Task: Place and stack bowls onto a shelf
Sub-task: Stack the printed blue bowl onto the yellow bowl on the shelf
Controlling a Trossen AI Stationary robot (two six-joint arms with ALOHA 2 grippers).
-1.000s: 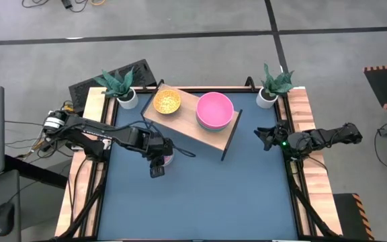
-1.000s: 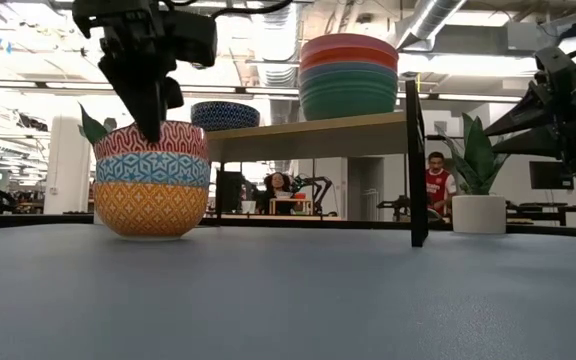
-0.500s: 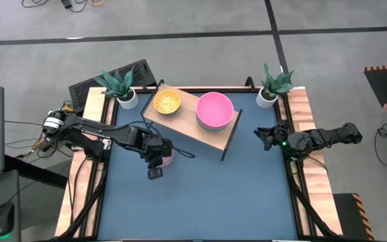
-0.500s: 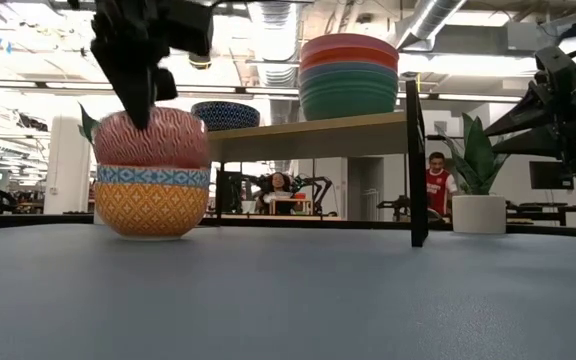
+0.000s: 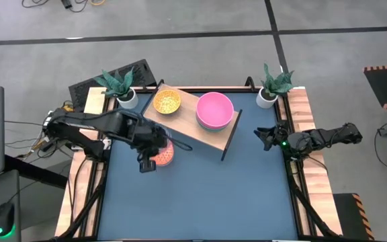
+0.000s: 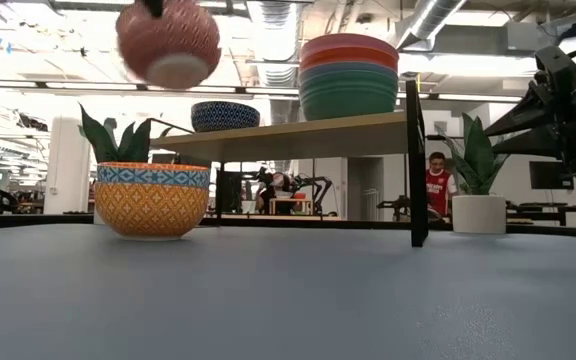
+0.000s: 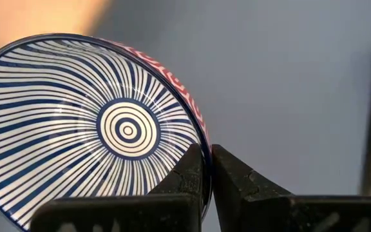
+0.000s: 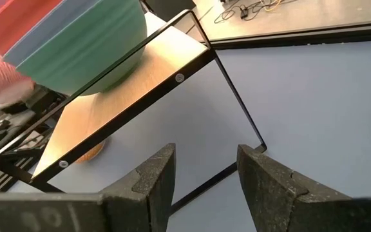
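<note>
From above, we are carrying the red patterned bowl [image 5: 163, 153] in the left tool [image 5: 148, 161], just beside the shelf [image 5: 215, 137]; the right tool [image 5: 266, 138] is waiting at the table's [image 5: 207, 195] edge, fingers apart and empty. Low view: our bowl is hanging high over the stacked pair [image 6: 151, 200]. At the left wrist, our fingers [image 7: 189, 169] are pinching its rim. Next, we reckon, we are setting it down on the table close by.
</note>
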